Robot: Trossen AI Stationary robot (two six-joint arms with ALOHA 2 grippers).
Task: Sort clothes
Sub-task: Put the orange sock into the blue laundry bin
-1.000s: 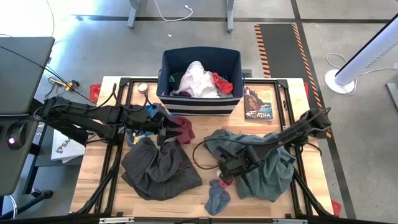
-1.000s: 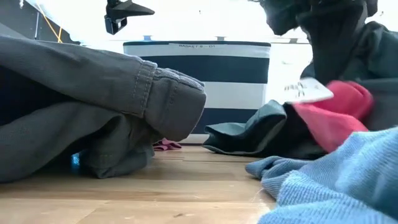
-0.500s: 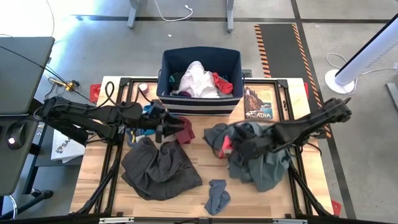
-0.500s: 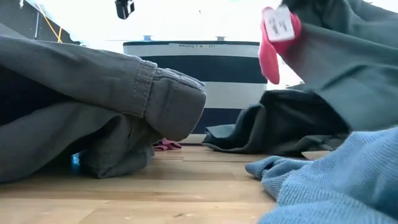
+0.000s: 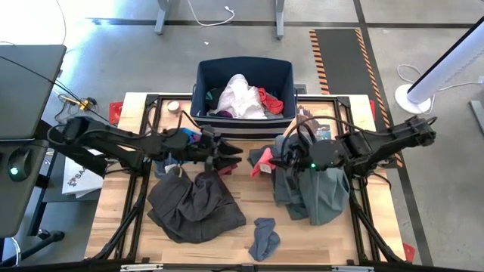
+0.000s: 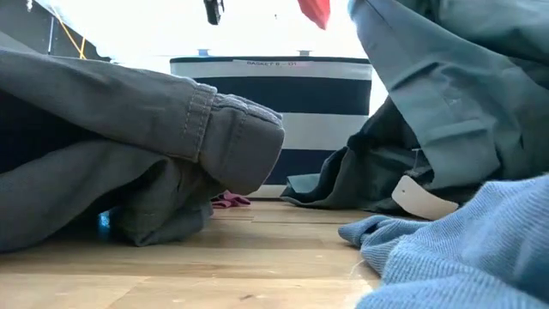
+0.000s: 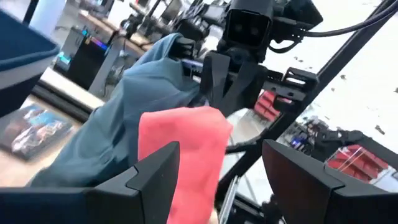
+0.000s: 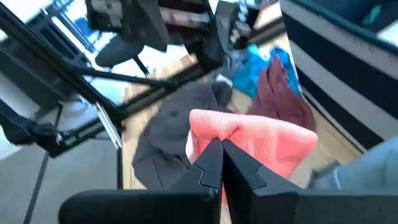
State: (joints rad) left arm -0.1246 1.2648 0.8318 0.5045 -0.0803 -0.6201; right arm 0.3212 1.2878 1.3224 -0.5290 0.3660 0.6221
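My right gripper (image 5: 275, 160) hangs above the table's middle, shut on a red piece (image 5: 261, 162) with a grey-green shirt (image 5: 311, 190) draped below it. The shirt's lower part lies on the table. My left gripper (image 5: 233, 155) stands open and level just left of the red piece (image 7: 180, 146), its fingers short of the cloth. Dark grey-brown trousers (image 5: 193, 205) lie at the near left. A small grey sock (image 5: 265, 239) lies by the near edge. Maroon (image 8: 280, 93) and bright blue (image 8: 258, 62) pieces lie under the left arm. My right gripper pinches a fold of the red piece (image 8: 239, 144) between its two shut fingers, coming from the table's right and slanting down. The red piece is lifted clear. The grey-green shirt (image 7: 137, 106) hangs from the same gripper; which part of it is caught is hidden by the cloth.
A navy bin with white stripes (image 5: 281, 127) stands at the far middle, holding white (image 5: 240, 97) and red clothes. A picture book (image 5: 319, 134) lies right of the bin, partly under the right arm. Bare wood shows at the table's near right corner.
My right gripper has risen and gone toward the far edge and the left, tipping up, with the red piece and the shirt. The shirt, spread flat before, now hangs bunched with its lower part on the table. My left gripper has reached toward the right, nearer the red piece.
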